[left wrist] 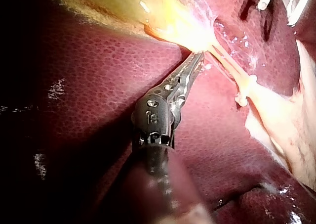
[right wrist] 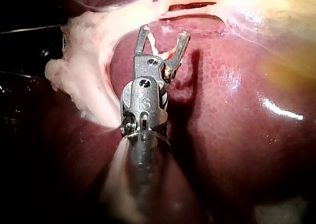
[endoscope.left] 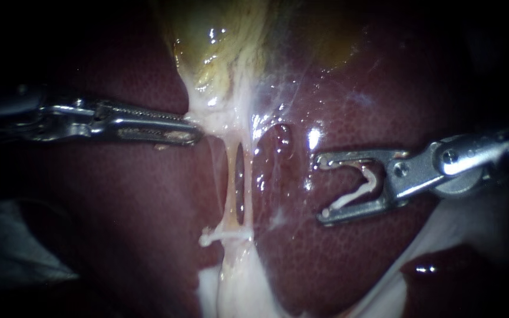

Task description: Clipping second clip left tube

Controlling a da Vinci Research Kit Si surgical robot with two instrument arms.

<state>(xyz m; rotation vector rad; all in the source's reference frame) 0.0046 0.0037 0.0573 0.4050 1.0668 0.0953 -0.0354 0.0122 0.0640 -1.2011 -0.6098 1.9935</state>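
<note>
Tube (endoscope.left: 231, 188) pale, taut, clip (endoscope.left: 222, 235) across it; left instrument (endoscope.left: 192, 131) grips gallbladder (endoscope.left: 219, 47); right instrument's (endoscope.left: 321, 188) spread jaws hold spare clip (endoscope.left: 354, 197).

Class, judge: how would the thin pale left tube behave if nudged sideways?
Probably floppy: the thin pale left tube is taut only because the left instrument holds pale tissue. Likely slippery: wet glints. Possibly fragile, so thin, under the right instrument holding a white clip.

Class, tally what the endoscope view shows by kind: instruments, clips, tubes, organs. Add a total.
Instruments: 2 (left instrument, right instrument)
Clips: 2 (clip on a tube, held clip in the right instrument's jaws)
Tubes: 2 (left tube, right tube)
Organs: 2 (liver, gallbladder)
Total: 8
</note>
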